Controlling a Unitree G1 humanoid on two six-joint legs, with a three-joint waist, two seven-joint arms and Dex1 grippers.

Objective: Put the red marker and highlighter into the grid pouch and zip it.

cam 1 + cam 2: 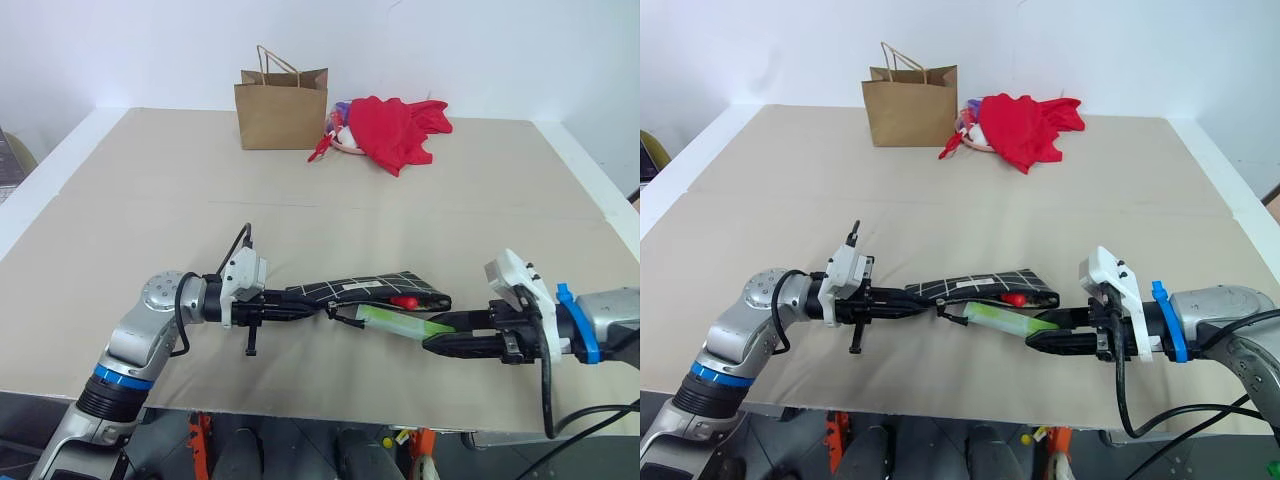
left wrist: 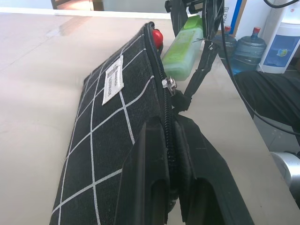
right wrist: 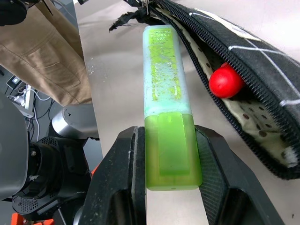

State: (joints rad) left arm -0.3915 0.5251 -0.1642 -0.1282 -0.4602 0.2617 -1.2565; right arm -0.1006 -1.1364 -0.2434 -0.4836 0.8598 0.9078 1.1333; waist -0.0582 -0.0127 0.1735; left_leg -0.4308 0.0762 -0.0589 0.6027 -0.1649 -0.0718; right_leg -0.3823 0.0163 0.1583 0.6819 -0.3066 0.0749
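The grid pouch (image 1: 365, 287) is black with white grid lines, a white label and a cream, dark-dotted lining. The highlighter (image 3: 168, 108) is lime green with a paler end. The red marker (image 3: 226, 80) shows a red tip. At twelve o'clock on the beige surface (image 1: 150, 220) stands a brown paper bag (image 1: 281, 112), with red cloth (image 1: 400, 128) at one o'clock.

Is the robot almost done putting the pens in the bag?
About halfway. The red marker already sits inside the open grid pouch, which the left gripper pinches at one end. The right gripper holds the highlighter beside the opening. It has yet to go in, and the zipper is not closed.
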